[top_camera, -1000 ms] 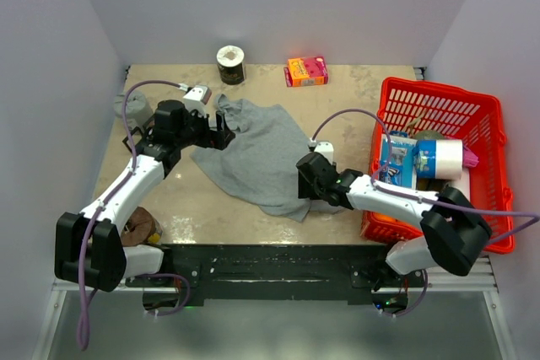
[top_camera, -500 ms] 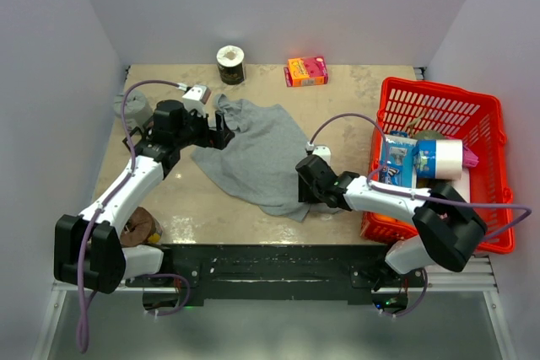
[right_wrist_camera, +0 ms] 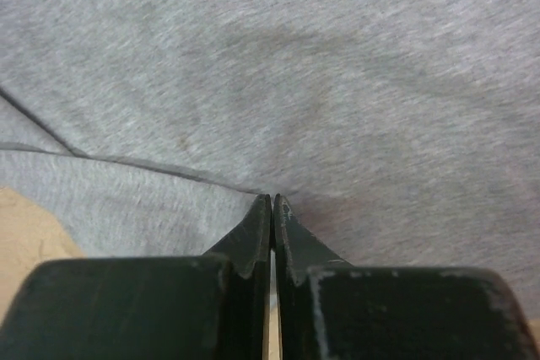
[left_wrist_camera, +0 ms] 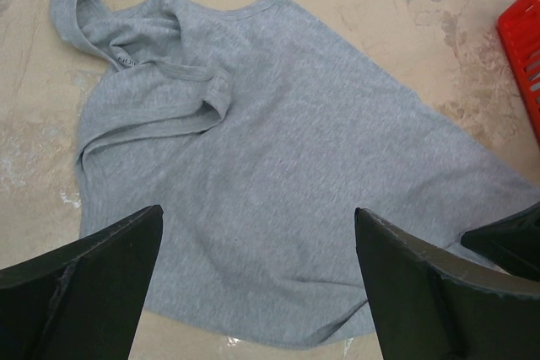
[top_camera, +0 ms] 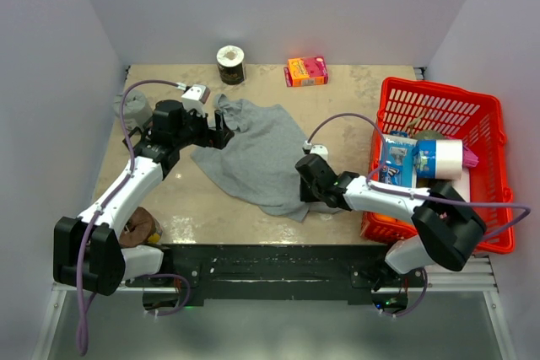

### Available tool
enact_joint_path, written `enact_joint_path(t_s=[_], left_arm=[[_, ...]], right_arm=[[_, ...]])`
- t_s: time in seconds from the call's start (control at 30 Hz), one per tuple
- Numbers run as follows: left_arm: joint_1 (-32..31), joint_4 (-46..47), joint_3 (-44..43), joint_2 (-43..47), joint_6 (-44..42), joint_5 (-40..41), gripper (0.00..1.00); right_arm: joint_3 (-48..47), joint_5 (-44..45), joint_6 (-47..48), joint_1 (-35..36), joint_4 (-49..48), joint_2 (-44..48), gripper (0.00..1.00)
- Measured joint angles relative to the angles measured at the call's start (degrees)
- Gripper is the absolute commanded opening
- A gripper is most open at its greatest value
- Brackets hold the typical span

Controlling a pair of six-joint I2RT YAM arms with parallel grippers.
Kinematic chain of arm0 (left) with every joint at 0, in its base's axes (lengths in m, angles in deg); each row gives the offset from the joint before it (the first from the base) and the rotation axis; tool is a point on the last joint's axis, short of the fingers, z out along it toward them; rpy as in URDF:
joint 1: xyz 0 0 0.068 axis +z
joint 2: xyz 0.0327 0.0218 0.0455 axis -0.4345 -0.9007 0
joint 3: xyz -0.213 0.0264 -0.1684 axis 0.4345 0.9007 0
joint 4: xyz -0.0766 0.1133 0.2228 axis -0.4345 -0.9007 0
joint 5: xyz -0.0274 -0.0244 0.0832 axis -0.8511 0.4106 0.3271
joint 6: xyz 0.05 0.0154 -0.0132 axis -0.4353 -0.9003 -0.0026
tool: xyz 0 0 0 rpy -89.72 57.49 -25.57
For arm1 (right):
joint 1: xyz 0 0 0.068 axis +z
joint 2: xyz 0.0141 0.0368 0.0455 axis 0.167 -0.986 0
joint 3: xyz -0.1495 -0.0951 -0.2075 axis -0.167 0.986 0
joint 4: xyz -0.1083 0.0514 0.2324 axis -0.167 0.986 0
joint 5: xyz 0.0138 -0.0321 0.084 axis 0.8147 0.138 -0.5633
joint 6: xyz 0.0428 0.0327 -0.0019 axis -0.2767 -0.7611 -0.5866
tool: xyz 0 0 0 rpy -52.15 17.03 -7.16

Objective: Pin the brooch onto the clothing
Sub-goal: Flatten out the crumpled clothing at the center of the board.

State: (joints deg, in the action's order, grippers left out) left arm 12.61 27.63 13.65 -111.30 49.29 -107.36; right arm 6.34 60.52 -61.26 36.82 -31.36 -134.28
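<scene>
The clothing [top_camera: 257, 153] is a grey tank top lying spread and rumpled on the tan table, and it fills most of the left wrist view [left_wrist_camera: 278, 166]. My left gripper [top_camera: 221, 134] hovers over its left shoulder end, jaws wide open [left_wrist_camera: 258, 208] with nothing between them. My right gripper [top_camera: 305, 200] is at the garment's near right hem. Its jaws are shut [right_wrist_camera: 272, 198], tips pressed against the grey fabric [right_wrist_camera: 337, 65] beside a fold line; I cannot tell whether any cloth is pinched. The brooch is out of view.
A red basket [top_camera: 439, 92] holding packages stands at the right, its corner also in the left wrist view [left_wrist_camera: 527, 48]. An orange box [top_camera: 306, 71] and a tape roll [top_camera: 230, 63] sit at the back. A grey lump [top_camera: 131, 109] and a brown item [top_camera: 139, 227] lie left.
My right gripper has closed its jaws at the clothing's near hem and shifted slightly left. The left arm has not moved.
</scene>
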Motion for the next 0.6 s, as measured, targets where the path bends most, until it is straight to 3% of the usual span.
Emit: enact_joint_path(t_s=[0.17, 0.37, 0.6], left_arm=[[0.0, 0.0, 0.0, 0.0, 0.0, 0.0, 0.99], [0.0, 0.0, 0.0, 0.0, 0.0, 0.2, 0.99], [0.0, 0.0, 0.0, 0.0, -0.2, 1.5, 0.99]], right_arm=[[0.2, -2.0, 0.0, 1.2, 0.0, 1.8, 0.0], [-1.3, -3.4, -0.8, 13.7, -1.2, 3.5, 0.0], [-15.5, -5.0, -0.1, 25.9, -4.0, -12.9, 0.0]])
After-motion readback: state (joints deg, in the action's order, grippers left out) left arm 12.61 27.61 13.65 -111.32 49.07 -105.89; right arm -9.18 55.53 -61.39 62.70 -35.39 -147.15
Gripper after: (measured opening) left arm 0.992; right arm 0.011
